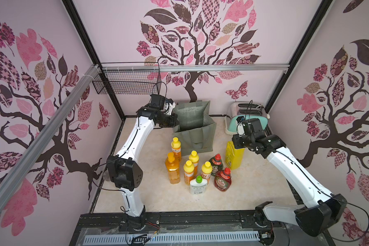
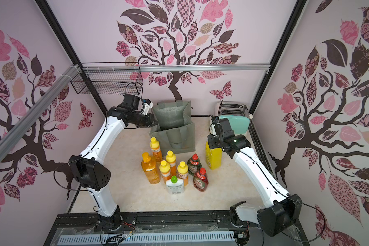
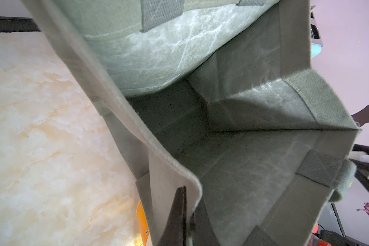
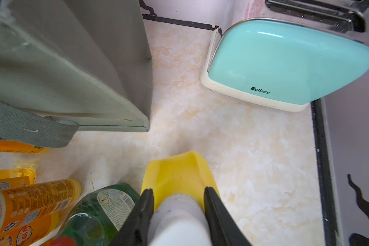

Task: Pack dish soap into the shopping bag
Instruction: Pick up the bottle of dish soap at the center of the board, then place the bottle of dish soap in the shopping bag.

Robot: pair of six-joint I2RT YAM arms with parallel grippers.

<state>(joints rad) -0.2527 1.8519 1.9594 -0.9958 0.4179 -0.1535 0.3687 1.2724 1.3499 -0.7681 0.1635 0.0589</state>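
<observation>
Weight looks the main worry with the big yellow bottle (image 1: pixel 233 158). It is rigid, smooth-sided plastic, seems full, and I'd judge it the heaviest of the nine. It stands on the table (image 1: pixel 254 191) just right of the shopping bag (image 1: pixel 197 138). The right gripper (image 4: pixel 177 190) is clamped on its white pump collar (image 4: pixel 177 215), one jaw on each side. That neck seems a sound place to take it, though the body may swing on a lift. The left gripper (image 3: pixel 189 196) is pinched on the bag's soft rim at its left wall, holding the mouth wide. What the left wrist view shows of the bag's floor is bare fabric, with no bottle in it. The other eight stand clustered on the table in front of the bag, among them the orange pump bottle (image 1: pixel 172 170), green Fairy bottle (image 1: pixel 216 165), red Fairy bottle (image 1: pixel 223 180) and white green-capped bottle (image 1: pixel 198 185). The black wire basket (image 1: pixel 128 83) on the back rail looks empty.
</observation>
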